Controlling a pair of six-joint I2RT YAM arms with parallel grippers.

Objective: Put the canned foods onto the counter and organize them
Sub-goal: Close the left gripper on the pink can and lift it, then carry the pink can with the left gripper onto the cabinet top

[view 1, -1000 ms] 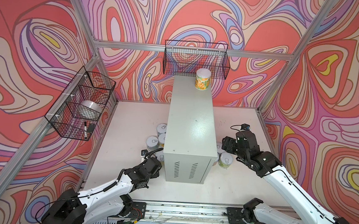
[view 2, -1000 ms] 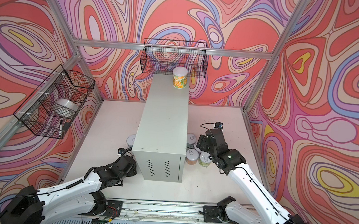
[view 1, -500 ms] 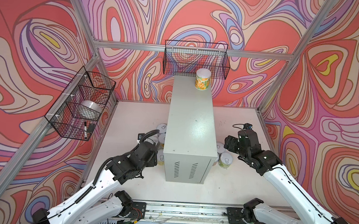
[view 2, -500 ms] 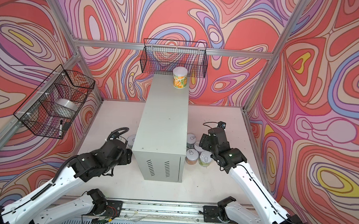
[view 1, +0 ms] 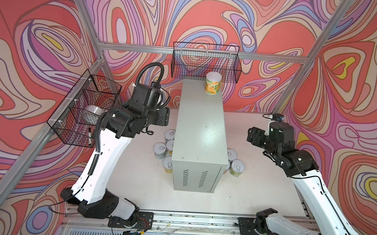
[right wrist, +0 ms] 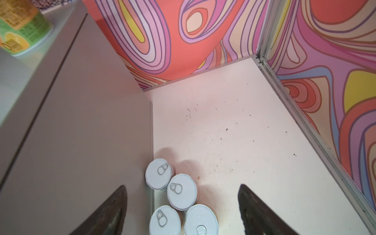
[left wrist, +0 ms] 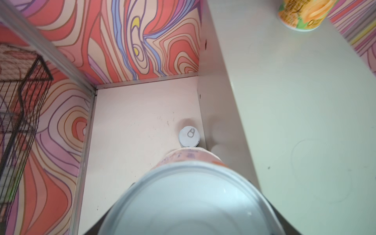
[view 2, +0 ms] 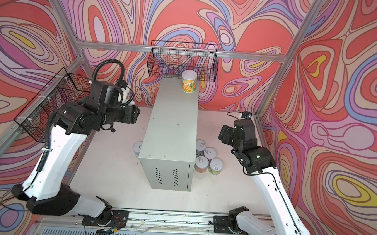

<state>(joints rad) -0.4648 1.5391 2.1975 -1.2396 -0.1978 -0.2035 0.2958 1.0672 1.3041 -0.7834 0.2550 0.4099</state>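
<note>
The counter (view 1: 199, 132) (view 2: 173, 126) is a tall pale grey cabinet in mid-table. One can with an orange and green label (view 1: 212, 83) (view 2: 188, 81) stands at its far end. My left gripper (view 1: 163, 119) is raised beside the counter's left side, shut on a pink-labelled can (left wrist: 191, 195) whose lid fills the left wrist view; the fingers are hidden behind it. Several cans (view 1: 170, 136) stand on the table left of the counter, and several more (view 2: 210, 153) on its right. My right gripper (right wrist: 182, 187) hangs open above those right-hand cans (right wrist: 158, 175).
A black wire basket (view 1: 206, 62) hangs on the back wall just behind the counter. Another wire basket (view 1: 85, 111) on the left wall holds a white roll (view 1: 93, 110) and a marker (view 1: 89, 136). The arms' rail (view 1: 187, 220) runs along the table's front edge.
My left arm has risen from low near the table's front left to counter height, carrying the can. The right arm has shifted slightly back and up, still open.
</note>
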